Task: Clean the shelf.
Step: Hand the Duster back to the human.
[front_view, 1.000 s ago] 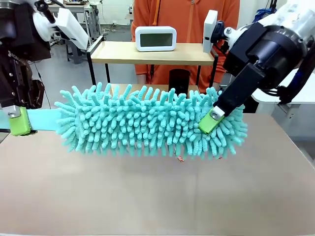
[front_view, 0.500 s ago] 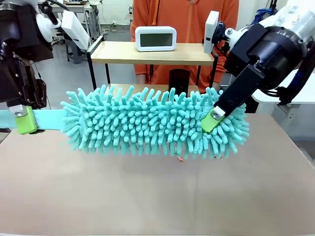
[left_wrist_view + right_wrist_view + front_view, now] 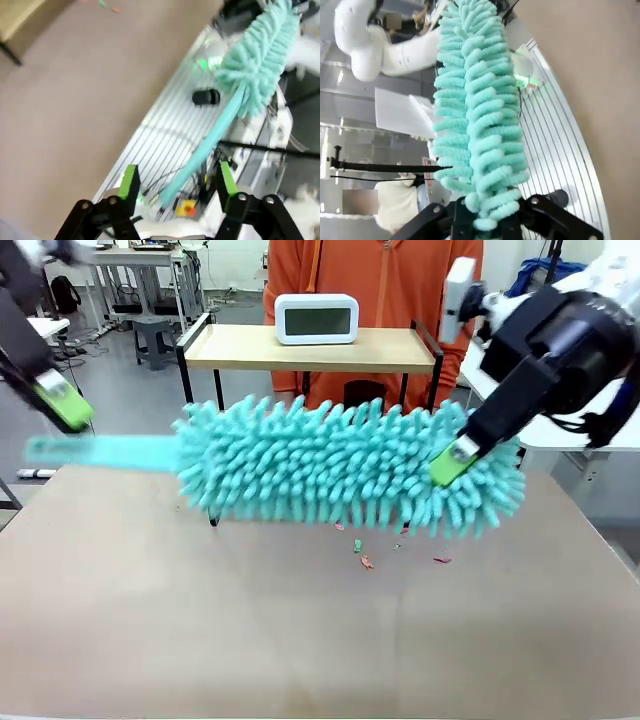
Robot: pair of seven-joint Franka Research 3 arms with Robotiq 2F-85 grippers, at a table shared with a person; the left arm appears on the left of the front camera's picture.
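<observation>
Left gripper (image 3: 177,182), raised at far left, stands with fingers spread and holds nothing; right gripper (image 3: 452,462) reaches in from the right, clamped on a teal duster (image 3: 350,475).

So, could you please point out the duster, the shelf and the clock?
duster (image 3: 340,475): front view, middle of the fluffy teal head.
shelf (image 3: 240,345): front view, bare part of the top wooden board.
clock (image 3: 316,318): front view, its screen.
</observation>
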